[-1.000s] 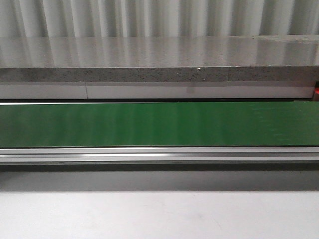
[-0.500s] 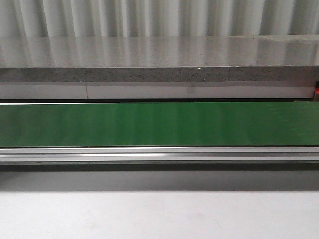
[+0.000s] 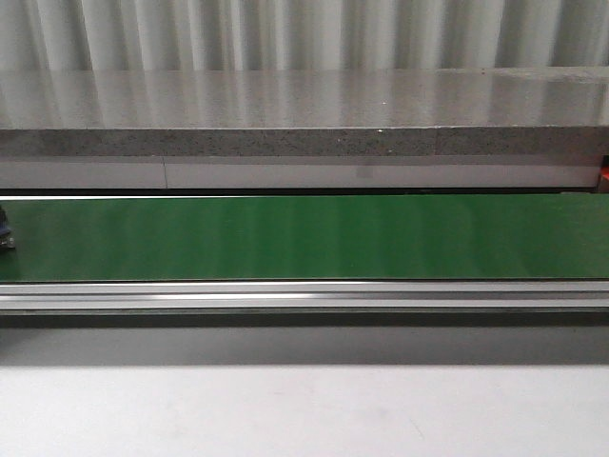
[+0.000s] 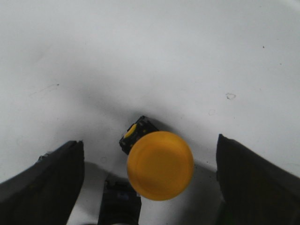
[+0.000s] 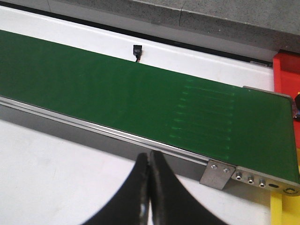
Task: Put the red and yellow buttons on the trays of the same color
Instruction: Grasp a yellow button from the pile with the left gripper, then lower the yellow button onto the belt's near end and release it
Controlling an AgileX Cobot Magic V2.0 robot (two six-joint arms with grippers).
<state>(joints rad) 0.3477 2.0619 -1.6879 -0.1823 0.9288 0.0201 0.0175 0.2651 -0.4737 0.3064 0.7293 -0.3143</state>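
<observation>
The left gripper [image 4: 150, 187] looks straight down at a white table [image 4: 154, 56]. Its two dark fingers [image 4: 44, 185] are wide apart, one on each side. A yellow button [image 4: 160, 165] stands on the table between them, and neither finger touches it. The button has a round yellow top and a small black base [image 4: 135, 133] that peeks out at about 11 o'clock from the top. There is open white table on both sides of the button, between it and each finger.

The right gripper [image 5: 149, 194] points forward and down, over the white table just in front of the long green belt [image 5: 117, 89]. Its two black fingers [image 5: 136, 194] are pressed together with nothing between them. The belt has a silver rail [image 5: 93, 126] along its near edge. A red tray [image 5: 287, 72] shows at about 2 o'clock from the gripper, past the far end of the belt. A bit of yellow tray [image 5: 285, 211] shows at about 3 o'clock, down by the belt's end corner.

In the front view, the belt [image 3: 304, 238] runs from side to side. A small dark thing [image 3: 6, 233] peeks in at its left edge, at 9 o'clock. It is too small to tell what it is. No arm shows in this view.
</observation>
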